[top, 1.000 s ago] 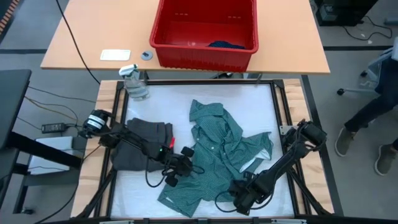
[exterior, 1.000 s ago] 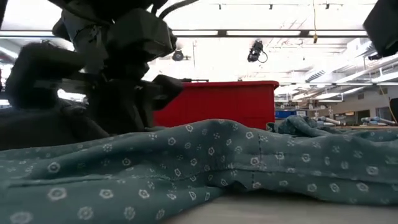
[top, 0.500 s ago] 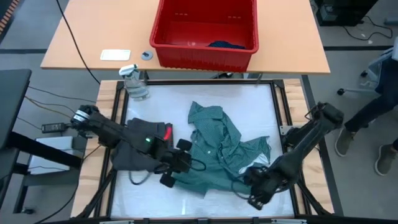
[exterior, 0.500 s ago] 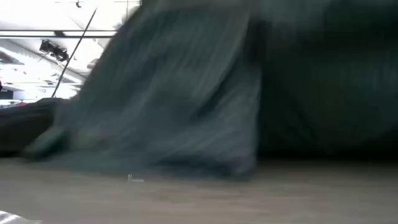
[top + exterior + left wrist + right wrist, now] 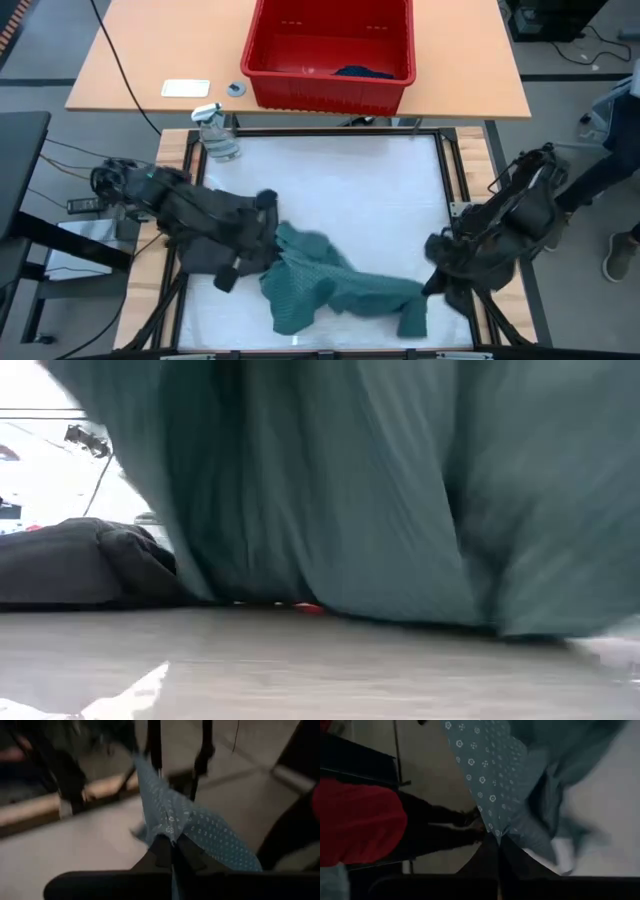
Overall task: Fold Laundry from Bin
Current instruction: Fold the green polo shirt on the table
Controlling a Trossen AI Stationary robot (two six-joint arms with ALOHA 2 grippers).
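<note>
Both arms are lifting one garment off the white-covered table [image 5: 330, 180] so it can hang free and be spread for folding. The soft teal-green dotted button-up shirt [image 5: 335, 290] is strung between them near the front edge of the table. The left gripper [image 5: 172, 851] has its jaws clenched on an edge of the cloth, which rises from between its fingertips in the left wrist view. The right gripper [image 5: 497, 840] is likewise clamped on a corner of the same shirt, the dotted fabric fanning away from its closed tips in the right wrist view.

Holding two separate points of the hem or shoulder, well apart, looks like the reason for this pose: the weight of the cloth pulls the wrinkles out, and the shirt can then be laid flat. In the low view the teal fabric hangs like a curtain across nearly the whole picture, its lower edge close to the surface.

A dark grey folded garment [image 5: 215, 235] lies on the table's left side, under the left arm, probably set aside already. The large red plastic bin [image 5: 330, 75] stands on the wooden table beyond, with a dark blue piece [image 5: 362, 72] lying in it, so more laundry remains.
</note>
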